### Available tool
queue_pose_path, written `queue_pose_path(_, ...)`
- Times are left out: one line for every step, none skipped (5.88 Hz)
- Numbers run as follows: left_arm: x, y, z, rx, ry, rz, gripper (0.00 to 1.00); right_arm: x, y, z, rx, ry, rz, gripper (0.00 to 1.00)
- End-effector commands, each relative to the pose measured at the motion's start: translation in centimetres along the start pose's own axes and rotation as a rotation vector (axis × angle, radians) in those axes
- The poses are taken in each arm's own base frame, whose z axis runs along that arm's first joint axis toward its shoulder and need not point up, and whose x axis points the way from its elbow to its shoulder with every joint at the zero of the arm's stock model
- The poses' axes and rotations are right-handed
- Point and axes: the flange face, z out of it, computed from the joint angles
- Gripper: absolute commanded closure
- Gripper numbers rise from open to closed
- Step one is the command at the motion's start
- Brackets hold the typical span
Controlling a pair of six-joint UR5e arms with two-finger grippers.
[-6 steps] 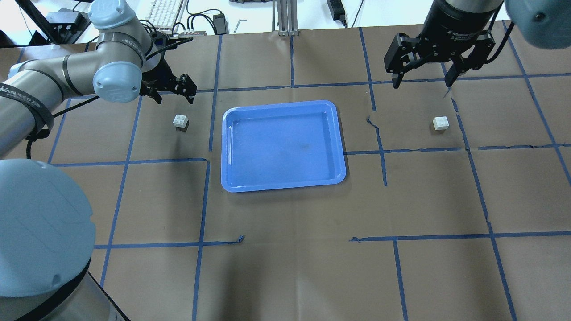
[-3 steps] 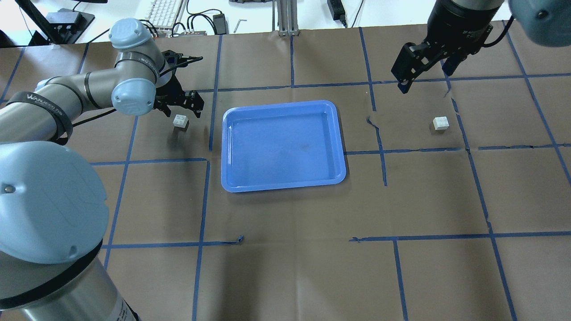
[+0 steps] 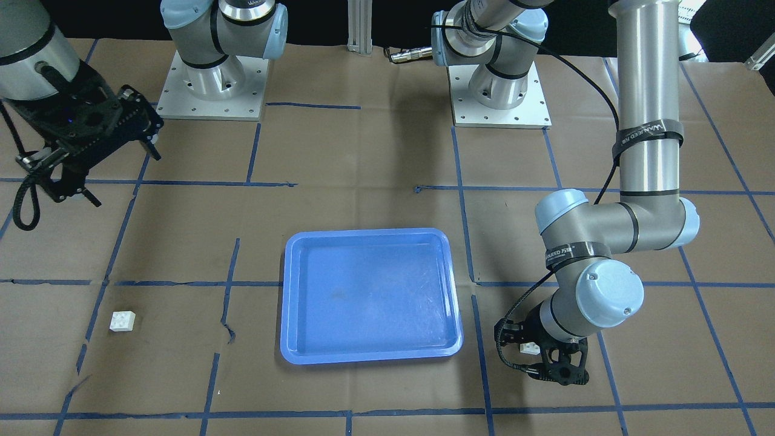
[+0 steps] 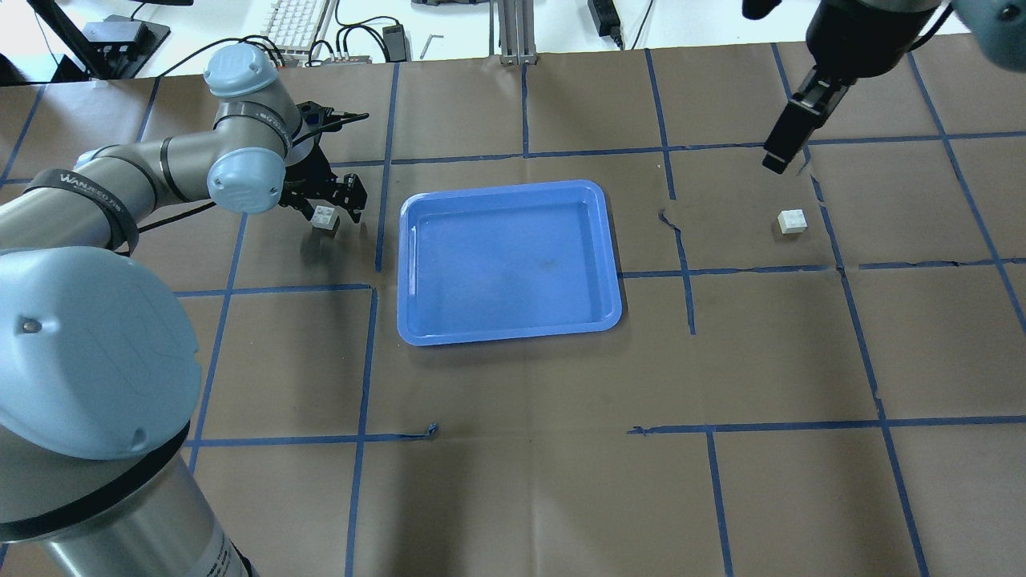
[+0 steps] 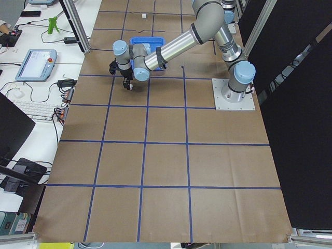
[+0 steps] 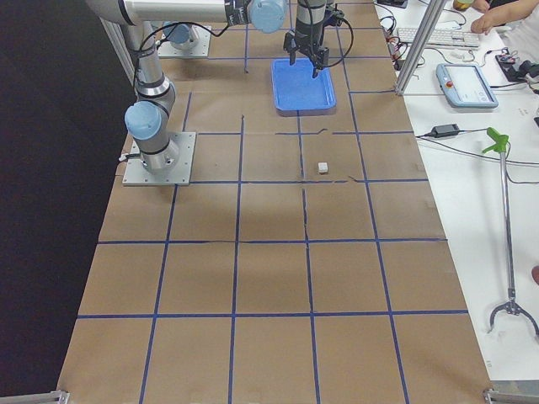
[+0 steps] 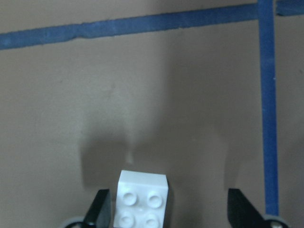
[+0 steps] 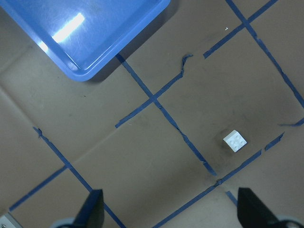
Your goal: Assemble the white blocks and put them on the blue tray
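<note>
One white block [image 4: 325,215] sits on the brown paper left of the blue tray [image 4: 513,186]. My left gripper [image 4: 329,210] is open and low, its fingers on either side of this block. In the left wrist view the block [image 7: 142,199] lies between the fingers [image 7: 99,209], nearer the left one. The second white block [image 4: 792,221] lies alone to the right of the tray. My right gripper [image 4: 781,156] is open and empty, high above and behind it. The right wrist view shows that block [image 8: 235,140] and a tray corner [image 8: 95,28] far below.
Both arm bases [image 3: 212,85] stand on plates at the robot's side of the table. A keyboard [image 4: 292,24], cables and an aluminium post [image 4: 513,32] lie past the far edge. Blue tape lines, torn in places [image 4: 669,220], grid the paper.
My left gripper has moved toward the tray and come down over the left white block. My right gripper has turned edge-on to the overhead camera and shifted right and away.
</note>
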Motion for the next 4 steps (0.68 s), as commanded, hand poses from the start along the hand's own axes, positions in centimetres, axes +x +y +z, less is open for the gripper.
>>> queue_pose_path(0.0, 0.1, -1.3, 0.016, -0.008, 0.044, 0.98, 4.6, 4.5, 1.8, -0.001, -0.035, -0.410, 0.00)
queue_pose_path(0.6, 0.3, -3.1, 0.033, -0.014, 0.055, 1.00, 6.8, 6.7, 3.2, 0.014, -0.057, -0.559, 0.00)
queue_pose_path(4.6, 1.0, -5.9, 0.029, -0.015, 0.118, 1.00, 9.4, 8.4, 5.2, 0.150, -0.064, -0.611, 0.00)
queue_pose_path(10.9, 2.1, -8.4, 0.036, -0.034, 0.233, 1.00, 12.4, 10.2, 8.8, 0.227, -0.093, -0.606, 0.00)
